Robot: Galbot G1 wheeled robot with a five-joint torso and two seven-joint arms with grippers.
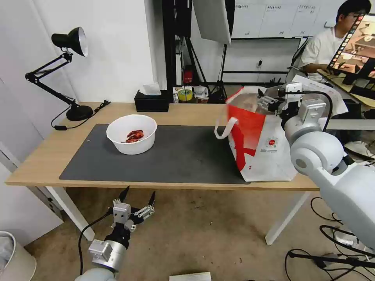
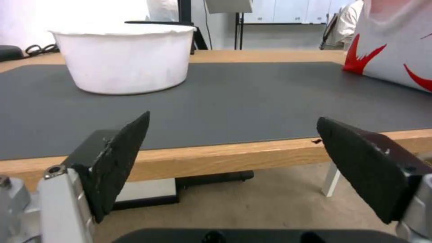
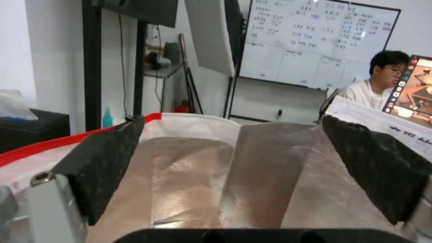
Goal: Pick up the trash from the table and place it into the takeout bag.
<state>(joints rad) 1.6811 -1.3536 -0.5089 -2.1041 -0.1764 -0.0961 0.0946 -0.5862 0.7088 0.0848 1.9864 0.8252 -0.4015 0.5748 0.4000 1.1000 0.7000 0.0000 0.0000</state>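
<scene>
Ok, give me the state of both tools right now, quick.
Left tool: open, empty, just off the table edge in front of the white bowl.
Right tool: open, empty, at the mouth of the takeout bag.

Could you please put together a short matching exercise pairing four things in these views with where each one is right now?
Things:
1. white bowl
2. takeout bag
3. left gripper
4. right gripper

Places:
A. above the bag's open, foil-lined top, fingers open
B. just off the table's near edge, fingers open, empty
C. on the grey mat, towards the robot's left, red scraps inside
D. standing on the mat's right end

Pairs: 1-C, 2-D, 3-B, 4-A
</scene>
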